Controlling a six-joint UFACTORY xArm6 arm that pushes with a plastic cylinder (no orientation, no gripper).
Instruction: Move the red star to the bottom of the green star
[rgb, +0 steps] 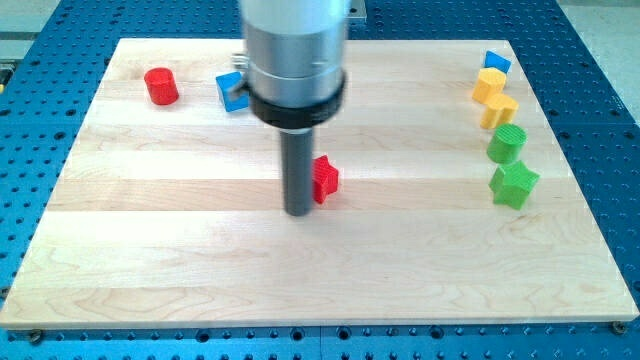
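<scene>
Near the middle of the bench (180, 250), my tip (299, 212) sits against the left side of the red star (326, 179), touching it or very nearly so; the rod hides part of the star. There are no jaws on this end effector, just a plain rod, so nothing opens, closes or grips; it only pushes. The green star (514, 185) lies well apart, at the view's right, as the lowest of a column: blue block (497, 62) at top, two yellow blocks (489, 84) (500, 109), then a green cylinder (506, 144) just above the star. A red cylinder (160, 86) and a second blue block (231, 90) stand at the upper left, out of the way. I judge the step in hand to be the push itself, barely begun, with most of the travel left. The next move calls for driving the red star rightward and somewhat toward the view's bottom, so it ends below the green star without knocking it. A star may spin off a round tip, so the push should stay centred. No containers are in view; nothing holds anything.
</scene>
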